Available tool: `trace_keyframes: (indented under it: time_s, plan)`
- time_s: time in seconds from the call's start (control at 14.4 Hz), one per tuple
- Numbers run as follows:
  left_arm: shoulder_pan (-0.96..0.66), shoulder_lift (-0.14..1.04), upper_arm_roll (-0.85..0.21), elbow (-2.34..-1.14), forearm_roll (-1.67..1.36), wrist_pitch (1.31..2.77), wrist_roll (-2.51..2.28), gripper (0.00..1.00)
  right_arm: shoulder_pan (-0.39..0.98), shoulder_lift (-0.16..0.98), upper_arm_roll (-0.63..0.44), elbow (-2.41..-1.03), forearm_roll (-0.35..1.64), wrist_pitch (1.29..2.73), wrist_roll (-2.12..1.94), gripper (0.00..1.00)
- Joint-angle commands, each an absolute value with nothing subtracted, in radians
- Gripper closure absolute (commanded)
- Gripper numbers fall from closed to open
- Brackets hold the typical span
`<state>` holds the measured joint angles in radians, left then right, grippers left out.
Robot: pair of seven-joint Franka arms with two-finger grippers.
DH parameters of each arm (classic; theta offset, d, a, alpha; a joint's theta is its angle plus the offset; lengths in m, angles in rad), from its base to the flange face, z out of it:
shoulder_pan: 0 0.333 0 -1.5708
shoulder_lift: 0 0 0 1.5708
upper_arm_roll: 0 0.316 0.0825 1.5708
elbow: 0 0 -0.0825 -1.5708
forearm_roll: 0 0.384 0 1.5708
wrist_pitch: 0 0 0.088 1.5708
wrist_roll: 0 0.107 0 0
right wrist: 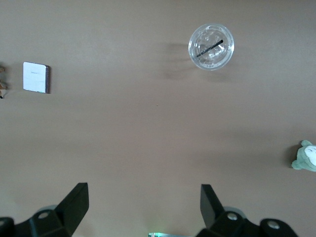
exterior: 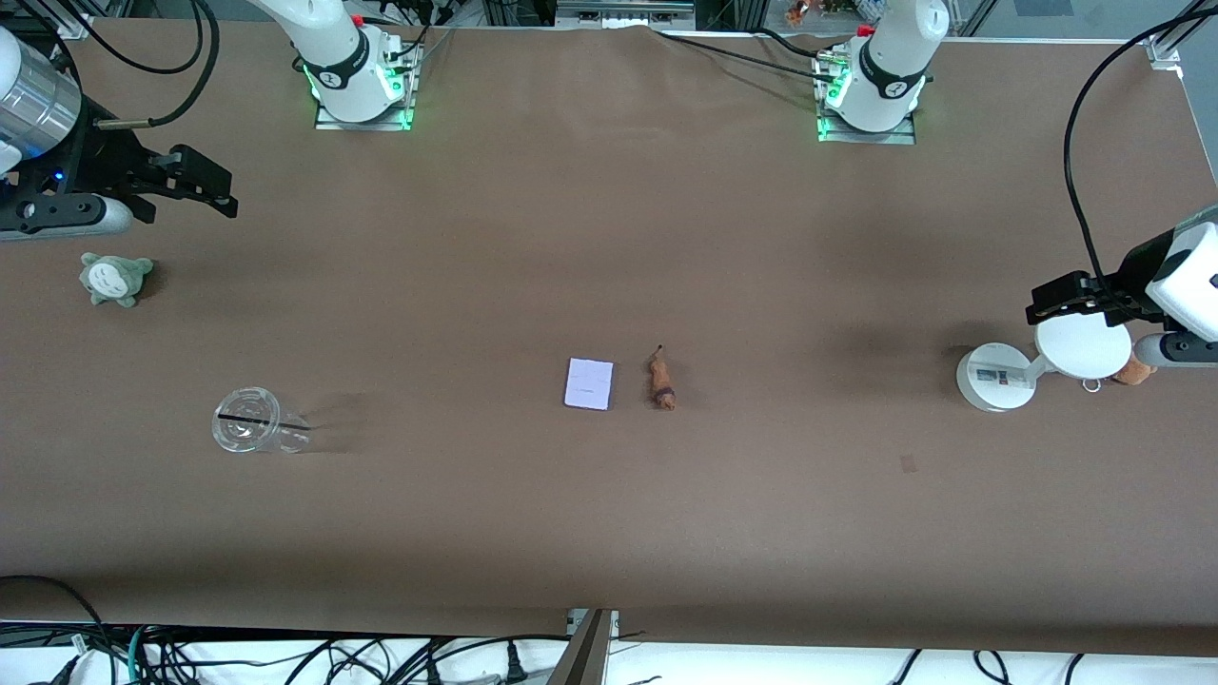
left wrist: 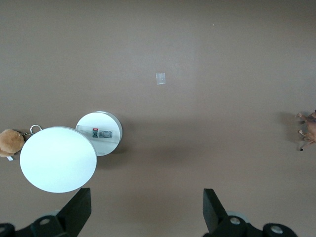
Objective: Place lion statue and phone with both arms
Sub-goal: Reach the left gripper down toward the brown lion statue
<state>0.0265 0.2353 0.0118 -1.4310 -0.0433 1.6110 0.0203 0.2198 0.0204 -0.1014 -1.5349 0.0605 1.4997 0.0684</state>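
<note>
The phone (exterior: 589, 383), a pale lavender-white slab, lies flat at the middle of the table. The lion statue (exterior: 661, 381), a tiny orange-brown figurine with a dark band, lies right beside it toward the left arm's end. The phone also shows in the right wrist view (right wrist: 36, 77), and the lion at the edge of the left wrist view (left wrist: 310, 129). My left gripper (exterior: 1061, 304) is open and empty, up over the white stand at the left arm's end. My right gripper (exterior: 195, 181) is open and empty, up over the right arm's end, near the grey-green plush.
A white round-based stand (exterior: 996, 377) with a disc (exterior: 1082, 346) and a fuzzy brown plush (exterior: 1134, 372) sit at the left arm's end. A grey-green plush (exterior: 113, 278) and a clear plastic cup (exterior: 249, 420) with a black straw lie at the right arm's end.
</note>
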Motion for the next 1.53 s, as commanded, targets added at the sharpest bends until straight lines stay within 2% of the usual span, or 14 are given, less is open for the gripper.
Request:
trace_keyframes:
  time_s: [0.0, 0.7, 0.97, 1.11, 1.46]
  plan:
    - [0.032, 0.265, 0.015, -1.375, -0.041, 1.594, 0.034, 0.0, 0.215, 0.011, -0.092, -1.537, 0.041, 1.489, 0.072, 0.0]
    - [0.032, 0.265, 0.014, -1.37, -0.041, 1.592, 0.032, 0.0, 0.215, 0.012, -0.092, -1.536, 0.031, 1.488, 0.058, 0.0]
    - [-0.017, 0.267, 0.002, -1.37, -0.043, 1.592, -0.081, 0.0, 0.215, 0.012, -0.092, -1.536, 0.031, 1.488, 0.058, 0.0]
    - [-0.096, 0.314, 0.002, -1.368, -0.046, 1.605, -0.185, 0.0, 0.213, 0.012, -0.092, -1.536, 0.031, 1.486, 0.058, 0.0]
    - [-0.293, 0.469, 0.003, -1.368, -0.043, 1.802, -0.366, 0.0, 0.215, 0.011, -0.092, -1.54, 0.029, 1.482, 0.06, 0.0]
